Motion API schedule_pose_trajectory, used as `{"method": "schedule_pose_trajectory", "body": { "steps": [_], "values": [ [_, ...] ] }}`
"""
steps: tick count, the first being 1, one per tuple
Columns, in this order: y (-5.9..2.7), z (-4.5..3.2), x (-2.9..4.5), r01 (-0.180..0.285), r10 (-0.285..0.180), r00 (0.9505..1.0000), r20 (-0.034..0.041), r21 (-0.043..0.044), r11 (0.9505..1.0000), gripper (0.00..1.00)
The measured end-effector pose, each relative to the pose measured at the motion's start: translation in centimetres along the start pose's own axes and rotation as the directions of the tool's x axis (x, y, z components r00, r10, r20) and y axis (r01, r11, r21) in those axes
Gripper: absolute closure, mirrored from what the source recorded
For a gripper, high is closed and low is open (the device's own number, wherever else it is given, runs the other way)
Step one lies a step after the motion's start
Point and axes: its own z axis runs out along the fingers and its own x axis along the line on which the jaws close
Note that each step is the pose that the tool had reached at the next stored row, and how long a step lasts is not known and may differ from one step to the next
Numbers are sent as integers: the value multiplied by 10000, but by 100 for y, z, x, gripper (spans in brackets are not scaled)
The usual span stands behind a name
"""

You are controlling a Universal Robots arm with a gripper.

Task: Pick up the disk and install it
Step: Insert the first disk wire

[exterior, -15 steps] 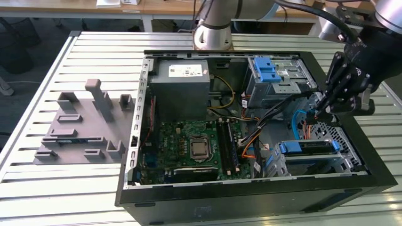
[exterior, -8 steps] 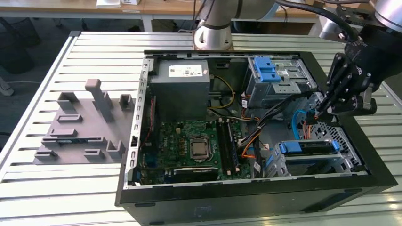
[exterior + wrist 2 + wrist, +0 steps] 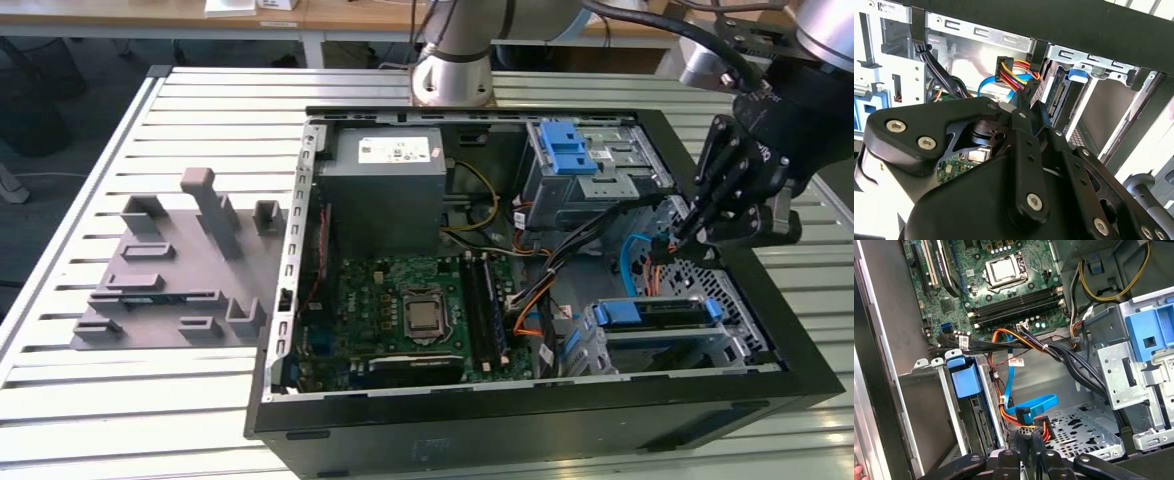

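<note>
The disk (image 3: 650, 312) stands on edge in a slot of the grey drive cage (image 3: 667, 345) at the near right corner of the open computer case; its blue carrier frames the top edge. The first wrist view has the carrier's blue end (image 3: 965, 377) sticking up from the cage. My black gripper (image 3: 683, 238) hangs over the case's right side, above and beyond the disk and apart from it. Its fingers are part open with nothing between them in both wrist views (image 3: 1029, 107) (image 3: 1030, 442). They sit just by the cable connector (image 3: 1043, 427) with red, yellow and black wires.
Blue and orange cables (image 3: 627, 262) run across the case floor under the gripper. A second cage with a blue latch (image 3: 574, 150) sits at the far right, a grey power supply box (image 3: 387, 170) far left, the motherboard (image 3: 414, 310) in the middle. A grey fixture (image 3: 174, 270) lies left on the slatted table.
</note>
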Motion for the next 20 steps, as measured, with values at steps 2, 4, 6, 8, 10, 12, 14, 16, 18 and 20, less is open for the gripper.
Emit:
{"method": "schedule_pose_trajectory", "body": {
  "steps": [2, 4, 6, 8, 10, 12, 14, 16, 18, 20],
  "values": [
    [-4, 10, -1, 1, -1, 10000, -6, 2, 10000, 76],
    [-5, 20, -2, 0, 0, 10000, -11, 3, 10000, 76],
    [-5, 28, -2, 0, 0, 10000, -38, 11, 10000, 76],
    [-5, 37, -2, -1, 2, 10000, -84, 25, 10000, 76],
    [-6, 47, -2, -2, 3, 9999, -129, 39, 10000, 76],
    [-6, 54, -2, -3, 3, 9999, -139, 42, 10000, 76],
    [-6, 61, -4, -2, 3, 9999, -139, 41, 10000, 76],
    [-6, 65, -6, -3, 4, 9999, -138, 41, 10000, 76],
    [-6, 63, -6, -3, 4, 9999, -140, 42, 10000, 76],
    [-5, 48, -6, -3, 4, 9999, -141, 42, 10000, 76]
  ]
}}
